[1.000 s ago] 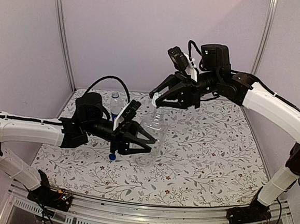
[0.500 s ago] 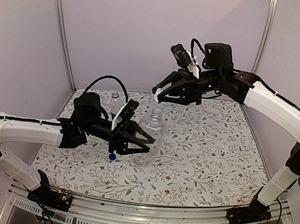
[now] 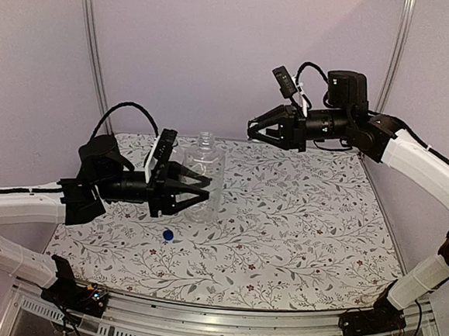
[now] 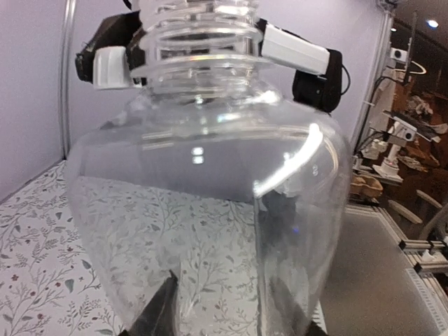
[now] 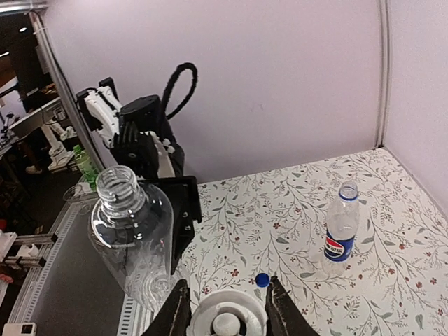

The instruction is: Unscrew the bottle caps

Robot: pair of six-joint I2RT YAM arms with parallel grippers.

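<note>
We see our left pincer (image 3: pixel 203 191) clamped on the lower body of the plain bottle (image 3: pixel 203 162), one finger on each side, holding it roughly upright above the left part of the bench (image 3: pixel 306 221); as far as we can tell its base is clear of the floral cover. The bottle's mouth is open, and in the left wrist view the bare threads of its neck show at the top of the picture, with the clear body filling most of the view. Our right pincer (image 3: pixel 252 133) hangs high over the far middle of the bench, well apart from the bottle and pointing towards it, and it is shut on the white cap (image 5: pixel 225 318), which sits between its two fingers in the right wrist view. The blue cap (image 3: pixel 169 234) lies on the bench, on the near side of the left pincer and touched by nothing. The Pepsi bottle (image 5: pixel 341 234) stands upright on the bench near the blue cap, held by neither pincer, with a blue ring at its neck and an uncapped mouth
</note>
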